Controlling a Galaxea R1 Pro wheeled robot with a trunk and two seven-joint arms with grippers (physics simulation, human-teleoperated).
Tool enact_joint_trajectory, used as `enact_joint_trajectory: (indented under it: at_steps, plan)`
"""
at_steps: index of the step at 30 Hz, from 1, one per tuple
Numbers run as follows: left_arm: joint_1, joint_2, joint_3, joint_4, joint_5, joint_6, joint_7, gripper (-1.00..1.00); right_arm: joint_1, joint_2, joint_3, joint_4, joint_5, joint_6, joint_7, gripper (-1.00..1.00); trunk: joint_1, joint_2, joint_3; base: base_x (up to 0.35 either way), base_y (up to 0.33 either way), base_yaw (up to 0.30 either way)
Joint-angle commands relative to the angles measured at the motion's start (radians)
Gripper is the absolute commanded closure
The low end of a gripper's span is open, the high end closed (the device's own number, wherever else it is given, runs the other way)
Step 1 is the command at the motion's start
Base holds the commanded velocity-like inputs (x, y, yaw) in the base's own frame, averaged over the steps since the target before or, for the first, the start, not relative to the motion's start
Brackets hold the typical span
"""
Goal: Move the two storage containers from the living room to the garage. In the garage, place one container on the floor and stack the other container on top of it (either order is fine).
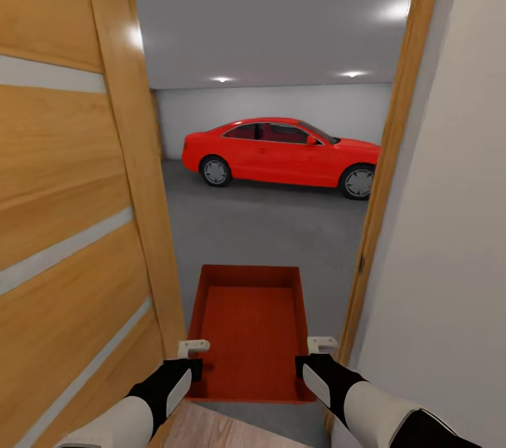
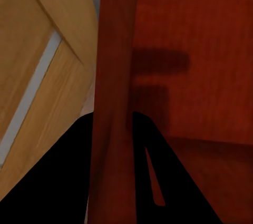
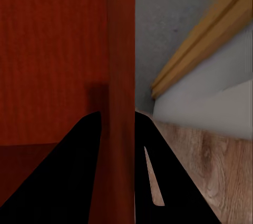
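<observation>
While you faced the garage doorway, your left hand and right hand each clamped a side wall of the storage container between them; red car beyond.

Head view: high vantage in a doorway, facing forward and down past both forearms, through the wooden door opening to the red car far off. Left wrist view: very close, sighting along the left gripper astride one wall of the storage container. Right wrist view: equally close, along the right gripper at the opposite wall. All three views share the container; the head and left wrist views also share the door.
</observation>
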Motion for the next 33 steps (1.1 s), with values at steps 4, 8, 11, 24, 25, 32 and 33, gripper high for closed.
enact_joint_trajectory:
  at_steps: [4,8,11,24,25,32,33]
  plan:
    - [0.001,0.0,-0.019,0.008,0.005,0.006,0.01,1.0,-0.001,-0.002,-0.007,-0.002,0.032,-0.024,-0.01,1.0,0.001,-0.001,0.0,0.244,0.218,0.0]
    - [0.001,0.0,-0.019,0.008,0.005,0.006,0.01,1.0,-0.001,-0.002,-0.007,-0.002,0.032,-0.024,-0.01,1.0,0.001,-0.001,0.0,0.23,0.201,-0.017]
    - [0.001,0.0,-0.019,0.008,0.005,0.006,0.01,1.0,-0.001,-0.001,-0.007,-0.002,0.032,-0.024,-0.01,1.0,0.001,-0.001,0.0,0.145,0.132,-0.185]
    - [0.001,0.0,-0.019,0.008,0.005,0.006,0.01,1.0,-0.001,0.0,-0.007,-0.002,0.032,-0.024,-0.01,1.0,0.001,-0.001,0.0,0.098,0.073,-0.14]
    - [0.001,0.0,-0.019,0.008,0.005,0.006,0.01,1.0,-0.001,0.0,-0.007,-0.002,0.032,-0.024,-0.01,1.0,0.001,-0.001,0.0,0.17,0.137,-0.004]
    - [0.001,0.0,-0.019,0.009,0.005,0.006,0.01,1.0,-0.001,-0.002,-0.007,-0.002,0.033,-0.024,-0.01,1.0,0.001,-0.001,0.0,0.23,0.203,-0.001]
    - [0.001,0.0,-0.019,0.008,0.005,0.006,0.01,1.0,-0.001,-0.002,-0.007,-0.002,0.033,-0.024,-0.01,1.0,0.001,-0.001,0.0,0.237,0.206,0.0]
